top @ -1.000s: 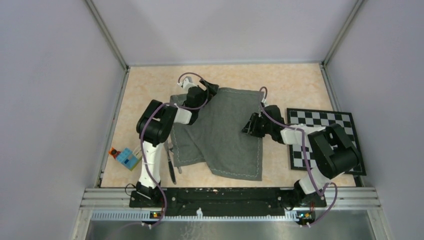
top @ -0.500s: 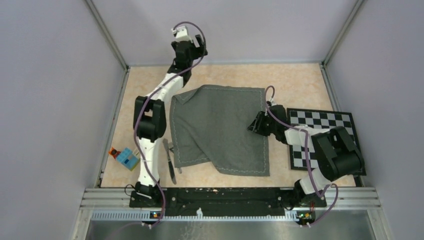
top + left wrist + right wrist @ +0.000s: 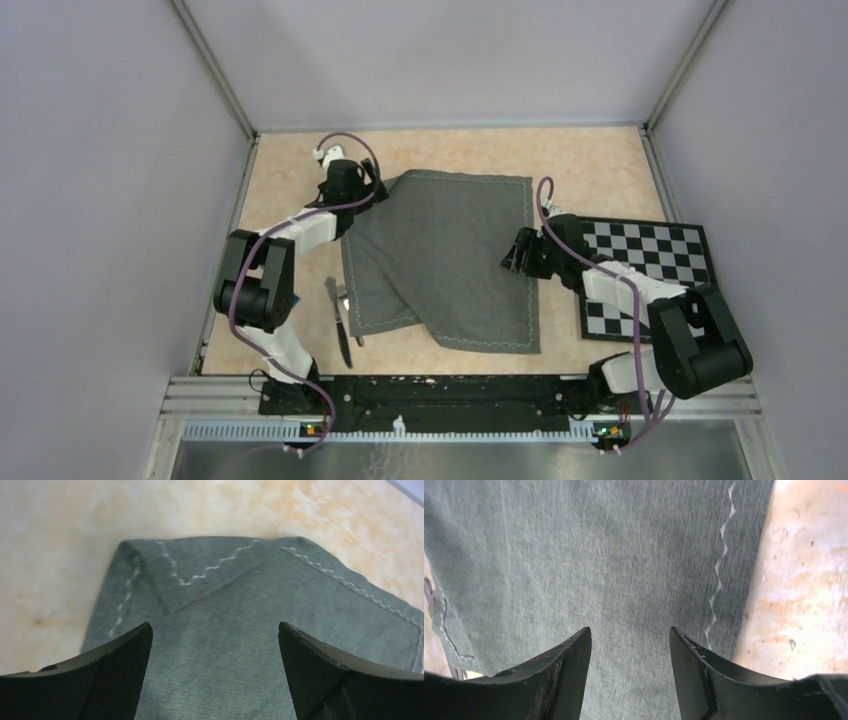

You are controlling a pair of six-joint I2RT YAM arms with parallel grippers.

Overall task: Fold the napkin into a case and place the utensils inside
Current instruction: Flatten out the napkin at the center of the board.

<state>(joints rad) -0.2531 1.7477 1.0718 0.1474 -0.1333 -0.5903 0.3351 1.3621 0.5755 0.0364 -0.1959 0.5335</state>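
grey cloth is the whole matter: the napkin [image 3: 450, 255] lies spread on the table [image 3: 590, 165], roughly square, not yet folded towards a pouch, with a slanting crease through its near-left part so that it does not lie quite flat

the left gripper [image 3: 372, 192] sits at the far-left corner, jaws spread wide with nothing between them; in the left wrist view that corner is turned over on itself into a small flap showing the zigzag stitching, just ahead of the fingertips

the right gripper [image 3: 512, 258] hangs over the right hem about midway along it, jaws likewise apart and empty; in its wrist view the cloth fills the gap between the fingers and the stitched line runs just to the right of them, with bare table beyond

each arm is therefore nearest its own side of the cloth, and any fold along the near-far axis would, i judge, carry one side edge across towards the other

room for that differs by side: the checkered board [image 3: 650, 270] lies close to the right hem, under the right arm, while the knife [image 3: 343, 325] lies just beside the left hem, its long axis running near to far, almost parallel with that edge

a short silver bit next to it, probably the fork [image 3: 341, 294], touches or slips under the hem; i cannot tell which

the widest bare strip lies beyond the left hem; dragging the left side may disturb the utensils
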